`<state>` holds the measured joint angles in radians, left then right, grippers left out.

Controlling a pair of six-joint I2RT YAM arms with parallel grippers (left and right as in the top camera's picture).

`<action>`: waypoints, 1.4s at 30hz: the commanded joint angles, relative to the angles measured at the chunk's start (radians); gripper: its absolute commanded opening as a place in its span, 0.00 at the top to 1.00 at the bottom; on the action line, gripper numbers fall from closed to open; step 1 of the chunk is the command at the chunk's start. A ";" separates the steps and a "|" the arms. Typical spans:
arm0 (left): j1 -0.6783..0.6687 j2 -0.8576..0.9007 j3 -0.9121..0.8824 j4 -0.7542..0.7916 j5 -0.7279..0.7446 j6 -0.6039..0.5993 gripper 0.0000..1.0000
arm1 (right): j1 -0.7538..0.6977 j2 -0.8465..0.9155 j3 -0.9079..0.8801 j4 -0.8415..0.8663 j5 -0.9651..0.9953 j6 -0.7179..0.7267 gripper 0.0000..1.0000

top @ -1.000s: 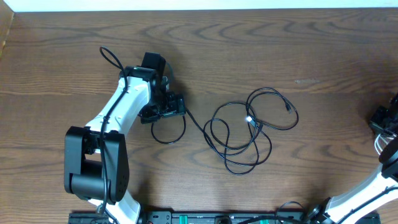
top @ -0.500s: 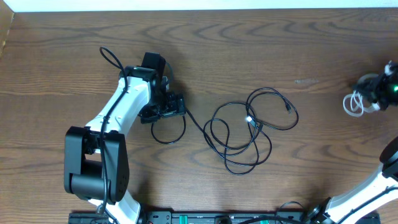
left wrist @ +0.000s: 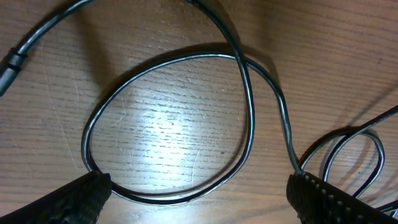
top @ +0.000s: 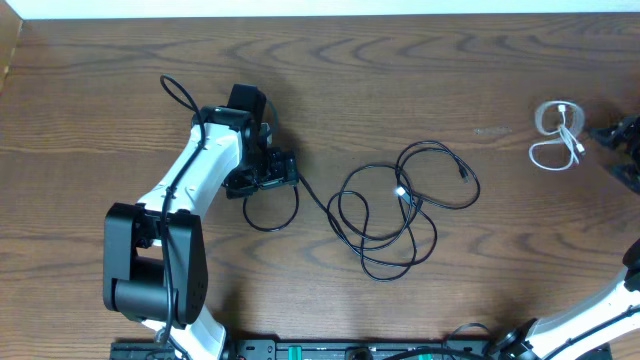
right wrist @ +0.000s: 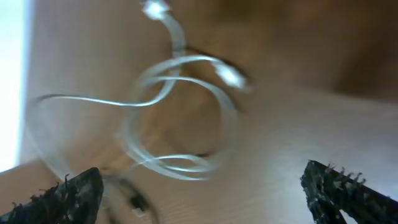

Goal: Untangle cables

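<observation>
The left claw (left wrist: pixel 205 194) is spread wide over a loop of the black cable (left wrist: pixel 251 118), left of centre. The right claw (right wrist: pixel 202 190) is spread too and grips nothing. The white cable (top: pixel 559 136) lies coiled on the table (top: pixel 400 60) at the right (blurred up close).

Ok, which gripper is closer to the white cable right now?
Right. The right gripper sits open just beside the white cable, on its right. The left gripper is far off on the other side, open over a black cable loop.
</observation>
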<state>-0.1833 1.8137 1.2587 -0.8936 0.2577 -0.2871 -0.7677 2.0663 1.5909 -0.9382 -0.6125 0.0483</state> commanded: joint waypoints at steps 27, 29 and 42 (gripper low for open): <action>0.000 -0.003 0.002 -0.005 0.003 0.013 0.04 | 0.003 0.004 -0.132 0.087 0.282 0.086 0.01; 0.000 -0.003 0.002 -0.005 0.003 0.013 0.05 | 0.002 0.004 -0.132 0.087 0.282 0.086 0.01; 0.000 -0.003 0.002 -0.005 0.003 0.013 0.05 | 0.003 0.004 -0.132 0.087 0.282 0.086 0.01</action>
<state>-0.1833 1.8137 1.2587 -0.8936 0.2573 -0.2871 -0.7673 2.0663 1.4647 -0.8516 -0.3389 0.1261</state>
